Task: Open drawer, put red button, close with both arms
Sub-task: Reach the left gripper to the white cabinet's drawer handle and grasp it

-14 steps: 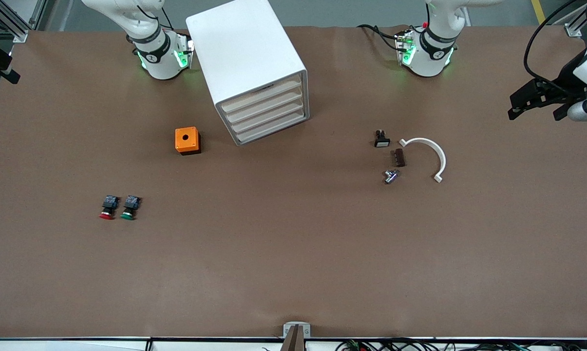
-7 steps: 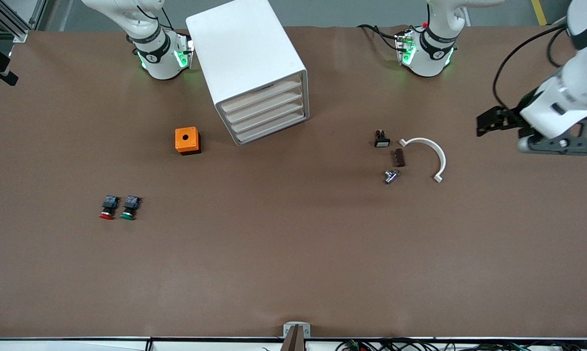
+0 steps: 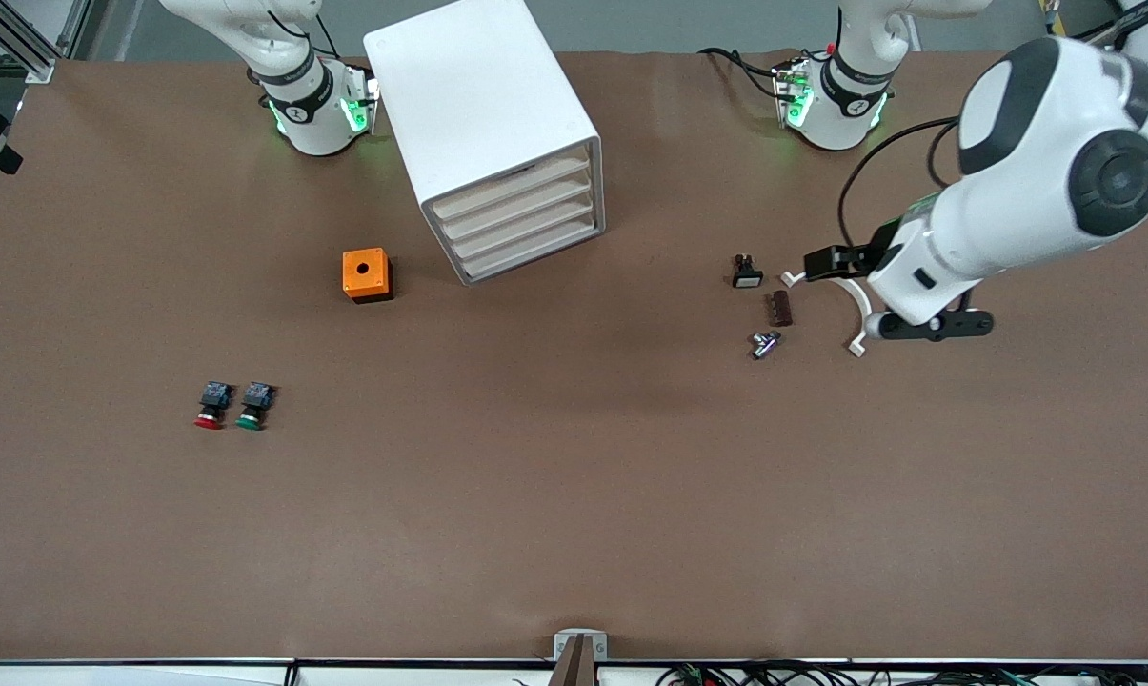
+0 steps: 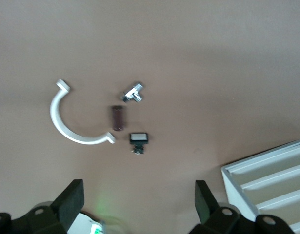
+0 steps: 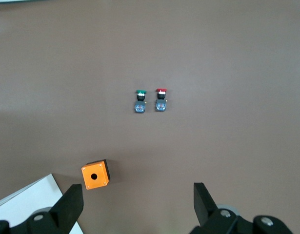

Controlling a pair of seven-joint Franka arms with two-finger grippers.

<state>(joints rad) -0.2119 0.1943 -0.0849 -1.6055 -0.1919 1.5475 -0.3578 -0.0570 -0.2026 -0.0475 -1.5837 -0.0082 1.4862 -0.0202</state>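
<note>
Brown table (image 3: pixel 574 495), orange box (image 3: pixel 366 274) beside cabinet (image 3: pixel 486 124)

No text, label, brand, number or sign can be read on anything here.

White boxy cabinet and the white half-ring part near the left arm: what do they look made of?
The white boxy cabinet looks like matte moulded plastic: rounded corners, even sheen, with pale beige drawer fronts. The white curved half-ring bracket also seems plastic: uniform white and thin; painted metal cannot be ruled out.
</note>
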